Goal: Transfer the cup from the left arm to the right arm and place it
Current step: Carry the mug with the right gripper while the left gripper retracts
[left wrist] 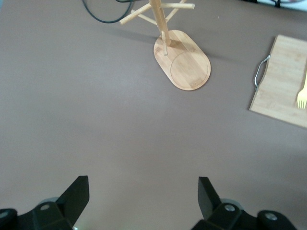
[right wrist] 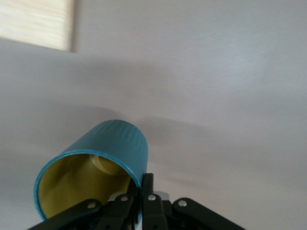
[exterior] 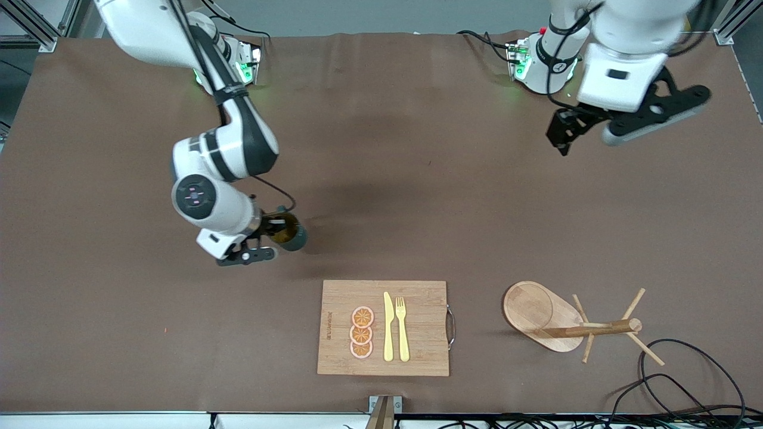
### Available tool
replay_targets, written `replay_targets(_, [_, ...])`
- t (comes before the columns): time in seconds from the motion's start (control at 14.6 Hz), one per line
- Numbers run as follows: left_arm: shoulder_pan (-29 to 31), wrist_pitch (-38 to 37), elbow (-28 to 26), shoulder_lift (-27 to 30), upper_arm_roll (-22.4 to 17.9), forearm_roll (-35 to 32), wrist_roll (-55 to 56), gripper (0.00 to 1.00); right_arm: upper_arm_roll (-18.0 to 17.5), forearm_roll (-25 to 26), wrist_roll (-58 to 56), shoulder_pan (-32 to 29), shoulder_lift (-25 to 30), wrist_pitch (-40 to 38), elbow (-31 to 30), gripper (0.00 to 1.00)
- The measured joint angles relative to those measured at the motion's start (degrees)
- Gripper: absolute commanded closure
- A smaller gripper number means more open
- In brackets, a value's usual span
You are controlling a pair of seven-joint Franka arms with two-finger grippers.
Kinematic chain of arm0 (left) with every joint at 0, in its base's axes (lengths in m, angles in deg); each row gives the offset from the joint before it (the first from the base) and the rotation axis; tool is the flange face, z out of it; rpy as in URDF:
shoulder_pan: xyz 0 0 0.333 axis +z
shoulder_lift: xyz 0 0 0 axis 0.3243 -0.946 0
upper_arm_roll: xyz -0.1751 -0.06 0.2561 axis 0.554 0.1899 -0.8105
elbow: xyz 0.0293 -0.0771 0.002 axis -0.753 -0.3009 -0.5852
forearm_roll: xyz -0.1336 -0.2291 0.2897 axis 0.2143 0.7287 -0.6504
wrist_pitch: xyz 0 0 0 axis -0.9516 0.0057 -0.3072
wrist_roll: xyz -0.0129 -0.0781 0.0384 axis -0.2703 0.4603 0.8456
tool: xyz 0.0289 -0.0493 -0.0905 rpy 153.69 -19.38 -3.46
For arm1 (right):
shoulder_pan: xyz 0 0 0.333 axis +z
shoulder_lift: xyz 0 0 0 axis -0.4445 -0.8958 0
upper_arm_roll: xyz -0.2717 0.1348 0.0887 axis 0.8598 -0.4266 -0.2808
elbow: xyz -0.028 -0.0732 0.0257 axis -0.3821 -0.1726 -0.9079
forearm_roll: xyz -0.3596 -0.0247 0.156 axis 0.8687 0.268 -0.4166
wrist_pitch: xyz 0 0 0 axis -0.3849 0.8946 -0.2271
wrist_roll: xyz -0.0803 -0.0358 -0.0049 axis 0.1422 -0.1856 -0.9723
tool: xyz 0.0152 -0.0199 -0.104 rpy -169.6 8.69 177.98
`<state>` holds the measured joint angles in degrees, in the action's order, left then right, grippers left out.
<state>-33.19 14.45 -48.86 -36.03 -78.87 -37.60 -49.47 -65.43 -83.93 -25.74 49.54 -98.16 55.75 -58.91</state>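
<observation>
The cup (exterior: 289,231) is dark teal with a mustard-yellow inside. My right gripper (exterior: 271,229) is shut on its rim and holds it tilted on its side, over bare table toward the right arm's end. In the right wrist view the cup (right wrist: 103,165) fills the lower part, with one finger inside the wall and one outside at my right gripper (right wrist: 142,184). The handle is hidden. My left gripper (exterior: 566,136) is open and empty, raised over the table near the left arm's base; its fingertips (left wrist: 76,191) stand wide apart in the left wrist view.
A wooden cutting board (exterior: 382,351) with orange slices (exterior: 361,332), a yellow knife (exterior: 388,326) and fork (exterior: 403,328) lies near the front camera. A wooden peg rack (exterior: 539,307) stands toward the left arm's end, with black cables (exterior: 685,381) beside it.
</observation>
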Motion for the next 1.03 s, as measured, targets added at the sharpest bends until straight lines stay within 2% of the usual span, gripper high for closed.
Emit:
replay_targets(0.34, [9.8, 0.7, 0.5, 0.3, 0.1, 7.6, -14.9, 0.00, 0.1, 2.5, -31.7, -11.6, 2.9, 4.1, -5.5, 1.00])
replay_targets(0.62, [13.4, 0.6, 0.6, 0.6, 0.3, 8.9, -23.9, 0.00, 0.2, 2.5, -56.2, -20.6, 3.2, 8.0, -8.1, 1.00])
replay_targets(0.82, [14.5, 0.6, 0.5, 0.6, 0.2, 8.9, -26.2, 0.00, 0.1, 3.0, -66.7, -23.3, 3.2, 8.2, -8.4, 1.00])
replay_targets(1.03, [14.5, -1.1, 0.5, 1.1, 0.2, 8.9, -27.1, 0.00, 0.1, 4.3, -71.8, -24.5, 3.2, 9.4, -10.3, 1.00])
